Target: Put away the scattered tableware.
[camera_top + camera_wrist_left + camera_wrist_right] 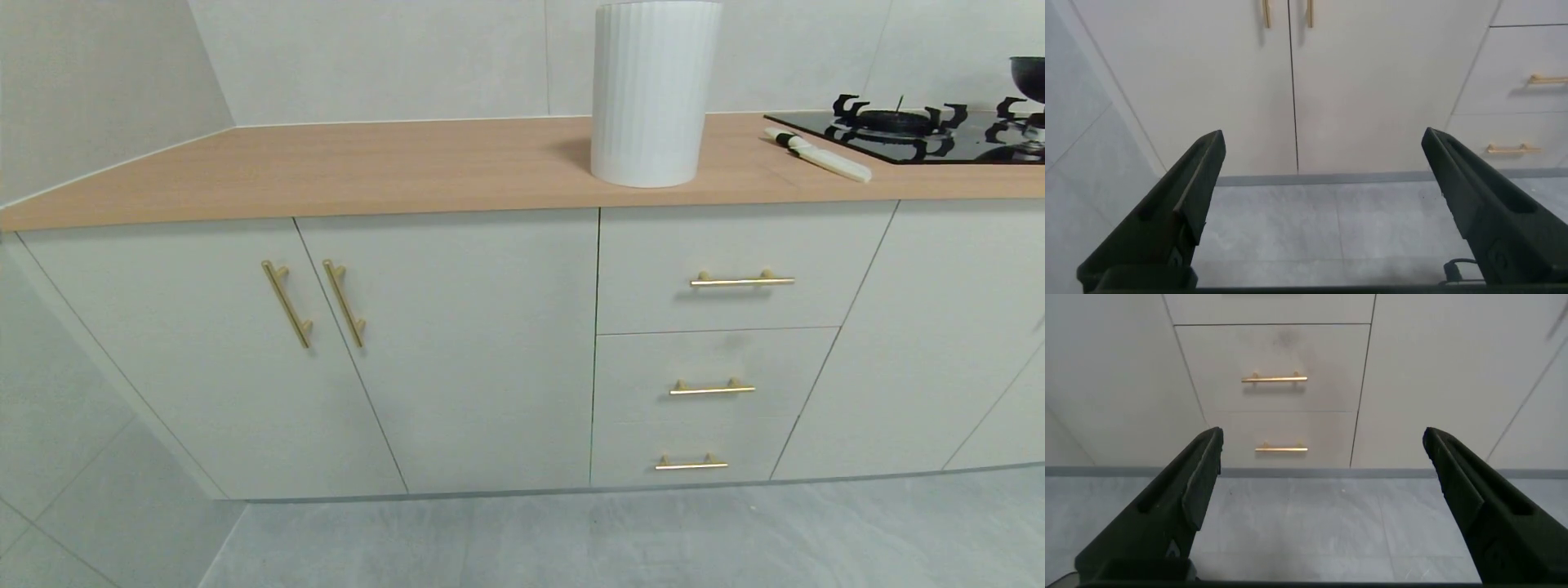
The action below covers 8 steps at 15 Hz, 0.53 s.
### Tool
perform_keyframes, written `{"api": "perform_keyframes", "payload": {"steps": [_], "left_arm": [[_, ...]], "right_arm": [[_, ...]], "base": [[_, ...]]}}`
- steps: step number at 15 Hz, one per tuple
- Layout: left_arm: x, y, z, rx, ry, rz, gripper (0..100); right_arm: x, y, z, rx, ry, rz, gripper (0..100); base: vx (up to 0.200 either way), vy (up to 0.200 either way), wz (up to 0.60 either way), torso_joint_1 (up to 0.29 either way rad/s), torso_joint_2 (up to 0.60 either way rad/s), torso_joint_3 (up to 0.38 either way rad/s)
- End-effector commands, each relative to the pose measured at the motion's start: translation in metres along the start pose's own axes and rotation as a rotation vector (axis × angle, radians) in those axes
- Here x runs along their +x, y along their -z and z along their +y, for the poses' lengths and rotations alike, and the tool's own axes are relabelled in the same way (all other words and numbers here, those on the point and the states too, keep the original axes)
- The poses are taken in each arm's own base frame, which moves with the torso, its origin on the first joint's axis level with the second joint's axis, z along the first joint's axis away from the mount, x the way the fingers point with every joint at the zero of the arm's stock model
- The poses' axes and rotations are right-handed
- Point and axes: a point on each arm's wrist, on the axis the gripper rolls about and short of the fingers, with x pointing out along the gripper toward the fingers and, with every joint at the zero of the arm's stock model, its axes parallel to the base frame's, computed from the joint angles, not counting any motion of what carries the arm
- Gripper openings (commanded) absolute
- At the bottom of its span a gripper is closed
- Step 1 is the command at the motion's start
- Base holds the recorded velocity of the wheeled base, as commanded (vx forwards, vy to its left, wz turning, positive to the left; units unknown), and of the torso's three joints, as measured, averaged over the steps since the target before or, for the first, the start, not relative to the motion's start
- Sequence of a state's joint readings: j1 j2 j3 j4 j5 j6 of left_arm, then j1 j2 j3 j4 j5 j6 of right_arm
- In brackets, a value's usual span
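A cream-handled knife (818,154) lies on the wooden countertop (367,167) at the right, beside the black gas hob (927,131). A tall white ribbed container (651,91) stands upright on the counter left of the knife. My left gripper (1323,143) hangs low over the grey floor, open and holding nothing, facing the double cabinet doors (1290,82). My right gripper (1323,441) is open too, nothing between its fingers, facing the lower drawers (1275,378).
Three drawers with gold handles (741,281) sit under the counter below the container; two cabinet doors with gold handles (314,302) are to their left. A dark pot (1029,77) stands on the hob. Walls close the left corner. Grey tiled floor (571,539) lies in front.
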<state>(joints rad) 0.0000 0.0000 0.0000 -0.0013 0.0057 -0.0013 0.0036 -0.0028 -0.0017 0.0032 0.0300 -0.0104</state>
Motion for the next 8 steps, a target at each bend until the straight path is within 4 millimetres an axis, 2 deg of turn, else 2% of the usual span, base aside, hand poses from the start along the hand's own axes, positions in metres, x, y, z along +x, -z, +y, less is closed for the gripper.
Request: {"api": "perform_keyframes", "payload": {"steps": [1, 8], "left_arm": [[0.0, 0.0, 0.0, 0.0, 0.0, 0.0, 100], [0.0, 0.0, 0.0, 0.0, 0.0, 0.0, 100]], "right_arm": [[0.0002, 0.0, 0.0, 0.0, 0.0, 0.003, 100], [0.0002, 0.0, 0.0, 0.0, 0.0, 0.003, 100]], "base": [[0.2, 0.0, 0.0, -0.002, 0.0, -0.002], [0.2, 0.0, 0.0, 0.001, 0.0, 0.004]]}}
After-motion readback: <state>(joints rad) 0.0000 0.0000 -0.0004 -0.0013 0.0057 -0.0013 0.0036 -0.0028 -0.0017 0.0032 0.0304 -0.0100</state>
